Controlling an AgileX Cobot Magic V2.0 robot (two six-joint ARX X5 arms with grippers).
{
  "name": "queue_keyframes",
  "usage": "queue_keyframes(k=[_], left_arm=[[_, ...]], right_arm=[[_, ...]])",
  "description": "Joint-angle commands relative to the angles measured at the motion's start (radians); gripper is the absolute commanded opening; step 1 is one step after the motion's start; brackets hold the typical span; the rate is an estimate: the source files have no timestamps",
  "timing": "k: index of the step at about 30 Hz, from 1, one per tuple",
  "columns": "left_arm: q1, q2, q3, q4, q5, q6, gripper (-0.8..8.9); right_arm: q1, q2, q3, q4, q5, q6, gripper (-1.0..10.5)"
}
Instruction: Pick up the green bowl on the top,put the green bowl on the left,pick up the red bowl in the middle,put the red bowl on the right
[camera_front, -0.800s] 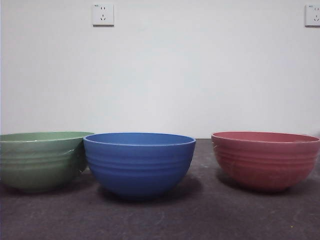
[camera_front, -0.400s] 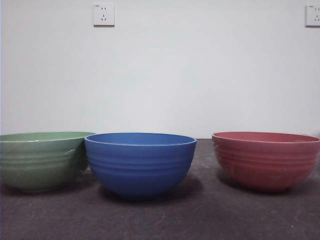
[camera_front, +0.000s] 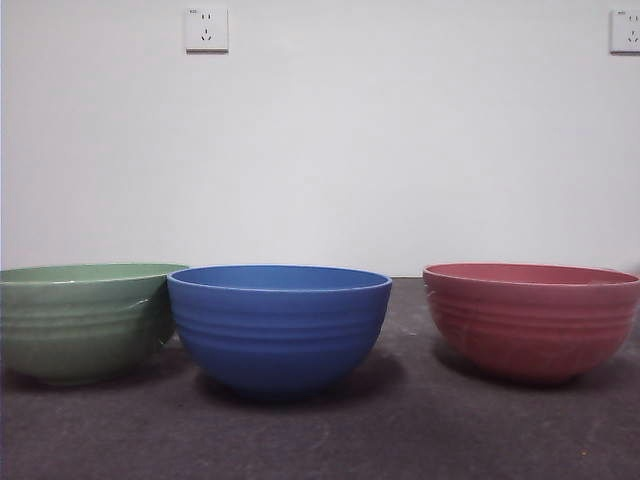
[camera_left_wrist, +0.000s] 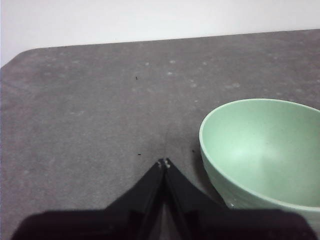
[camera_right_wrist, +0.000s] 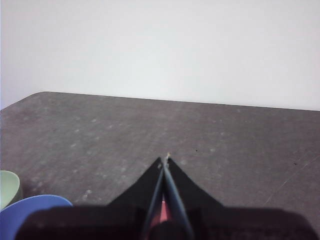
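Observation:
The green bowl (camera_front: 82, 320) stands on the table at the left in the front view, its rim touching the blue bowl (camera_front: 279, 325) in the middle. The red bowl (camera_front: 531, 318) stands apart at the right. My left gripper (camera_left_wrist: 164, 163) is shut and empty, above the table beside the green bowl (camera_left_wrist: 262, 152). My right gripper (camera_right_wrist: 165, 160) is shut and empty, held above the table; a sliver of red shows below its jaws. The blue bowl's rim (camera_right_wrist: 30, 210) and the green bowl's edge (camera_right_wrist: 7, 187) show at that view's corner. Neither arm shows in the front view.
The table (camera_front: 400, 440) is dark grey with a rounded far corner (camera_left_wrist: 30, 55). A white wall stands behind it, with two sockets (camera_front: 206, 29) high up.

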Motion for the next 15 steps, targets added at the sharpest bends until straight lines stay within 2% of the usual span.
queue_keyframes(k=[1,6,15], left_arm=[[0.003,-0.005,-0.022,0.026,-0.005,-0.007,-0.04],[0.003,-0.005,-0.032,0.027,-0.014,-0.042,-0.04],[0.002,-0.005,-0.032,0.029,-0.015,-0.04,-0.04]], right_arm=[[-0.003,0.0,-0.007,0.003,0.003,0.009,0.0],[-0.003,0.0,-0.007,0.003,0.003,0.009,0.0],[-0.003,0.0,-0.007,0.003,0.003,0.009,0.0]])
